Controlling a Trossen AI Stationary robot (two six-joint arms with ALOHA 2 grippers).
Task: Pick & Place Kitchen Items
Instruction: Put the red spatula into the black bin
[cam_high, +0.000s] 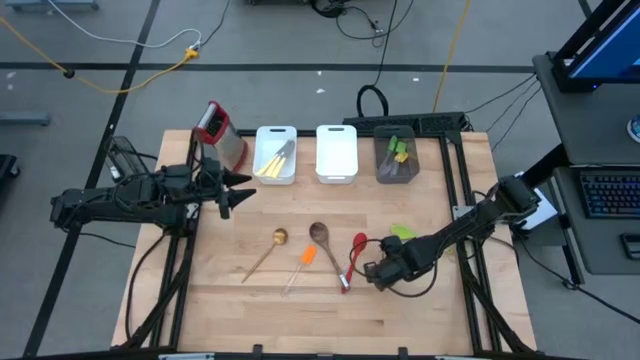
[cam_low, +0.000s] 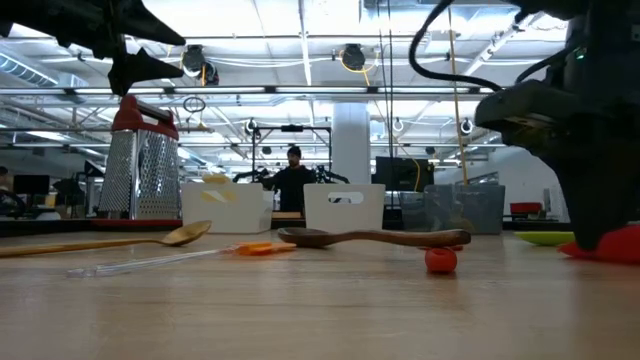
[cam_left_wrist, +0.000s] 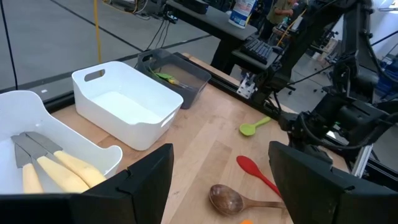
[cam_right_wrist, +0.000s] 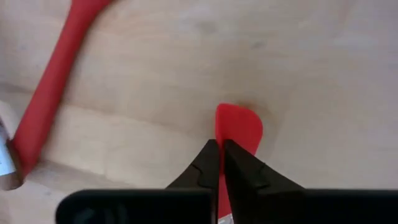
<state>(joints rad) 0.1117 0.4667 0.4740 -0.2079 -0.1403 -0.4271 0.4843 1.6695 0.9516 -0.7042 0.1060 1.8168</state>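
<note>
Nearest the front edge of the table (cam_high: 250, 310), the right gripper (cam_right_wrist: 221, 144) is down on the wood with its claw pinched narrow on the red spatula (cam_right_wrist: 239, 130). Red shows in the slit between the fingers, and the blade lies flat on the board just past the tips. Just beside it lies the red spoon (cam_high: 358, 247), its handle running towards the front edge. A little farther back lies a loose row of utensils. The pale wooden spoon (cam_high: 265, 252) is on the left, then the orange spatula (cam_high: 306, 257) with its clear handle. Next comes the dark wooden spoon (cam_high: 322, 240), and the green spoon (cam_high: 402, 232) lies on the right, near the right arm. Behind them on the left, the left gripper (cam_high: 235, 193) hangs above the table with its claw wide and nothing in it, just in front of the grater (cam_high: 215, 130). Along the back edge stand three bins. The left white bin (cam_high: 275, 130) holds pale-handled knives (cam_high: 280, 158). The middle white bin (cam_high: 337, 130) has nothing showing inside. The grey bin (cam_high: 380, 170) holds green and yellow utensils (cam_high: 400, 150). Beyond the table, a person (cam_low: 293, 180) stands in the room.
</note>
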